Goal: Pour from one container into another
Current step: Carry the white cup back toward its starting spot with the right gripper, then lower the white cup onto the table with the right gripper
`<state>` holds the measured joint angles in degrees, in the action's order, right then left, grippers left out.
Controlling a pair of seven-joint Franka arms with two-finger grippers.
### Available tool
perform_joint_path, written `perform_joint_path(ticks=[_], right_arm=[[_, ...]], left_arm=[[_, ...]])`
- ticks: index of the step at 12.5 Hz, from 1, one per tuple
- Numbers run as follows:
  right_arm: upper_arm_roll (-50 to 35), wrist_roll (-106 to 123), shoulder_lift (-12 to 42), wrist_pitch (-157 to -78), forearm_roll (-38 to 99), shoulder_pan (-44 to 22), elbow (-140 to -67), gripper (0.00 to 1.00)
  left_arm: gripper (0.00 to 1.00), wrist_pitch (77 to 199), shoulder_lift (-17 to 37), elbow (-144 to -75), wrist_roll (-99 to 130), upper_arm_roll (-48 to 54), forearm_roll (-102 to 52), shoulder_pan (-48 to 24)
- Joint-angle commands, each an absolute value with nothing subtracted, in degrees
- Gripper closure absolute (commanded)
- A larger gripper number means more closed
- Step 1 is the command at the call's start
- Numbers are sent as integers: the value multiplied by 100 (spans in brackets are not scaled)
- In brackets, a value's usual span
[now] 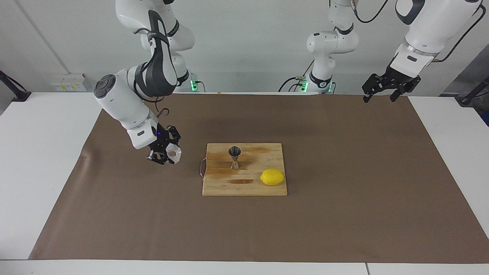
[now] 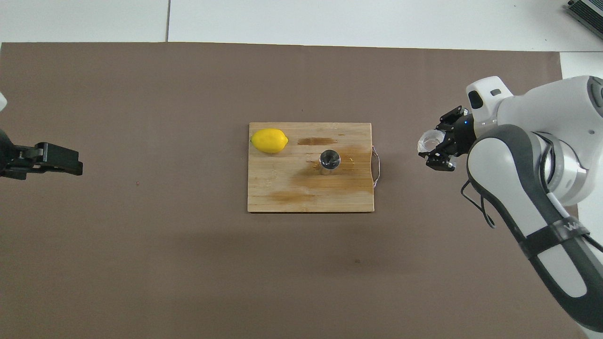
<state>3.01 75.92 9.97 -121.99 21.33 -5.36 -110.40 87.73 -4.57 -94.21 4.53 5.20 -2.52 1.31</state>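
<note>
My right gripper (image 1: 167,154) (image 2: 435,150) is shut on the small clear bumpy glass cup (image 1: 174,153) (image 2: 429,142). It holds the cup low over the brown mat, off the cutting board toward the right arm's end of the table. The cup does not touch the mat. The steel jigger (image 1: 234,156) (image 2: 330,160) stands upright on the wooden cutting board (image 1: 244,188) (image 2: 282,190). My left gripper (image 1: 384,95) (image 2: 66,162) hangs open and empty in the air over the left arm's end of the mat, and that arm waits.
A yellow lemon (image 1: 272,177) (image 2: 269,140) lies on the board's corner farthest from the robots, toward the left arm's end. A wire handle (image 1: 202,168) (image 2: 376,162) sticks out of the board's edge facing the cup. The brown mat (image 1: 344,214) covers most of the white table.
</note>
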Motion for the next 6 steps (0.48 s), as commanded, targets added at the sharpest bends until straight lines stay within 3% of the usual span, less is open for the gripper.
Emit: perform_joint_path(ticks=[1,6], right_arm=[[237,8338,756,-12655,2364,-264,-11845,62],[237,9499,817,-13674,2803,8,-12559,61]], left_arm=[[0,8710,-580,-9519,431,554,-185,202],[0,8710,-580,-9510,431,554,-185,202]])
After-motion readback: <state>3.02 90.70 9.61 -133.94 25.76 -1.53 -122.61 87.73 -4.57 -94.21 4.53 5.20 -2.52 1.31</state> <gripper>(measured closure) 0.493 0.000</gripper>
